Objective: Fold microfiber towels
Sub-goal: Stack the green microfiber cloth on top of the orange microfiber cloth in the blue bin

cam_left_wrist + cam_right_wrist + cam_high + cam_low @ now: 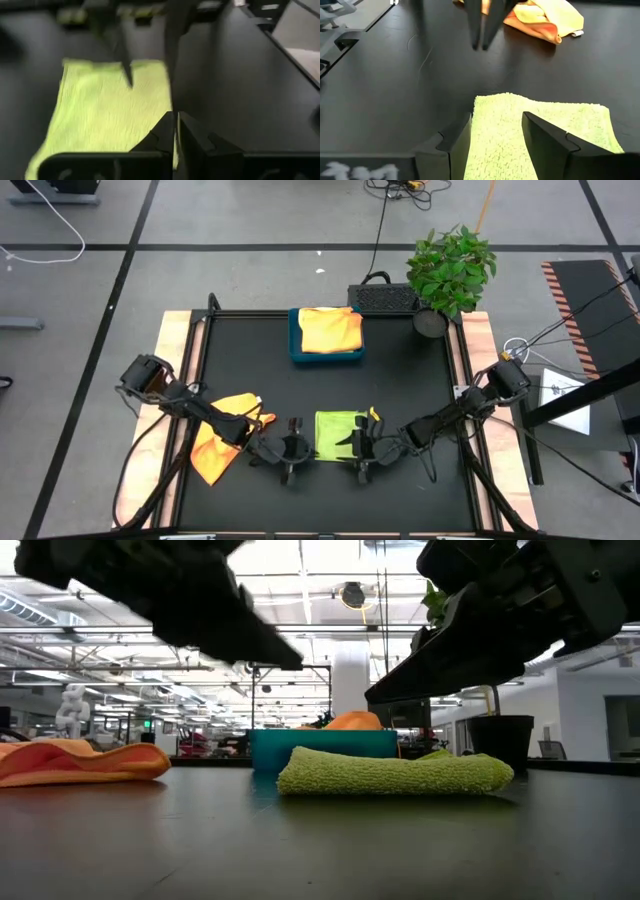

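Over the folded lime green towel (338, 434), the right gripper (496, 131) jaws stand released, the left gripper (175, 131) jaws clenched empty.

Between the two pairs of jaws lies the folded green towel (338, 435); behind the left jaws the orange towel (222, 442) blocks the desk (400, 380).

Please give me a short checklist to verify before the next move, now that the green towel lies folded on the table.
1. Lime green towel folded, flat on the table: ok.
2. Left gripper shut, holding nothing: ok.
3. Right gripper open, off the towel: ok.
4. Orange and yellow towels beside the left arm unfolded: not ok.
5. Blue tray holds a folded orange towel: ok.
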Tool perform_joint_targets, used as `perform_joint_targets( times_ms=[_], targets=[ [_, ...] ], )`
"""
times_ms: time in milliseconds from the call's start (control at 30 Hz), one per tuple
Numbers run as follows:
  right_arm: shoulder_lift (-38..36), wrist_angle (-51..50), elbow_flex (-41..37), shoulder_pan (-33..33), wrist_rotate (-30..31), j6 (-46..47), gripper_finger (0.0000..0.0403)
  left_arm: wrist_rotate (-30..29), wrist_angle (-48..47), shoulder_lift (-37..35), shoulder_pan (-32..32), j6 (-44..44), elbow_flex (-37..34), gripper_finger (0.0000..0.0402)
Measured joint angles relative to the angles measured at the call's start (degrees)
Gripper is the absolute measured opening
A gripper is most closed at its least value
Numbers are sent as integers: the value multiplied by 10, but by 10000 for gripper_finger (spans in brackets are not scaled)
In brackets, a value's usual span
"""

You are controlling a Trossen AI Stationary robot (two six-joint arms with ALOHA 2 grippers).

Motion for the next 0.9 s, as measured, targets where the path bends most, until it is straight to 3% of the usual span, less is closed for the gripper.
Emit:
perform_joint_targets(
  times_ms=[233, 400, 533, 700, 900],
  targets=[
    [-4, 1, 0, 0, 15, -13, 169, -18, -1, 0, -29, 110, 20, 104],
    [-9, 6, 0, -4, 18, -22, 169, -23, -3, 14, -39, 123, 21, 191],
    [-9, 23, 0, -5, 19, -30, 169, -64, -7, 53, -46, 123, 30, 239],
    [-9, 23, 0, -5, 18, -31, 169, -84, -31, 116, -51, 161, 78, 261],
    [-8, 16, 0, -4, 16, -27, 169, -160, -171, 159, -63, 246, 158, 262]
  ],
)
